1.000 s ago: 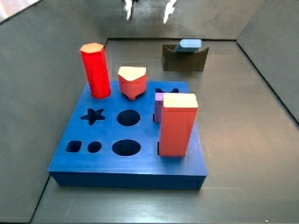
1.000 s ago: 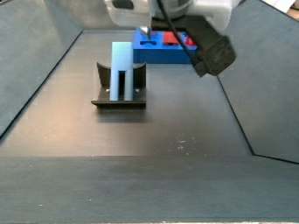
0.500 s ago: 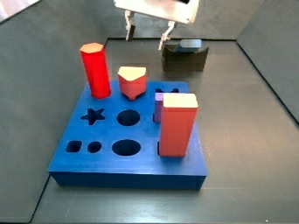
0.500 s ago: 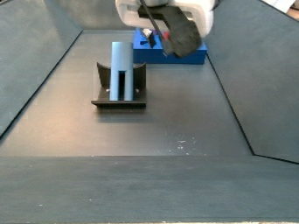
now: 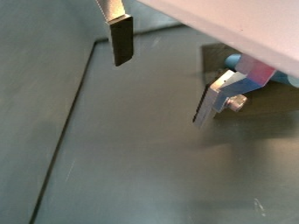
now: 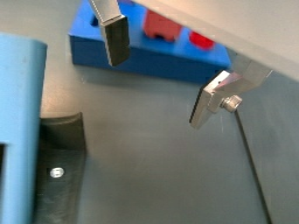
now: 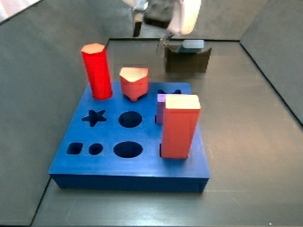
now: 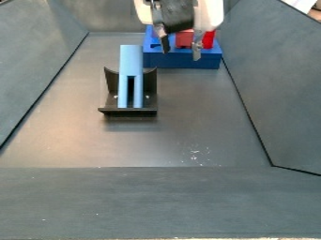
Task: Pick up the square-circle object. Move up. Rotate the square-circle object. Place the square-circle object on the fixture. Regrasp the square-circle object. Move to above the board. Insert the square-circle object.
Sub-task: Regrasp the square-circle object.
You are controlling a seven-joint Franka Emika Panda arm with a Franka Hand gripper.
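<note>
The square-circle object (image 8: 130,67), a slim pale blue peg, lies in the notch of the dark fixture (image 8: 128,105). In a side view its end (image 7: 190,43) shows on top of the fixture (image 7: 187,60). My gripper (image 8: 177,47) is open and empty, hanging above the floor between the fixture and the blue board (image 8: 189,58). It also shows at the back in a side view (image 7: 160,31). In a wrist view the gripper (image 6: 163,70) is beside the peg (image 6: 17,105) and the fixture (image 6: 65,140), with the board (image 6: 117,66) beyond the fingers (image 6: 114,42). Nothing is between the pads.
On the board (image 7: 119,164) stand a red hexagonal column (image 7: 97,71), a short red piece with a pale top (image 7: 135,83) and a big red block with a pale top (image 7: 180,126). Dark tray walls slope up around the floor (image 8: 150,178).
My gripper has turned and come down from the top of the views to hang upright between the fixture and the board. The peg has stayed on the fixture.
</note>
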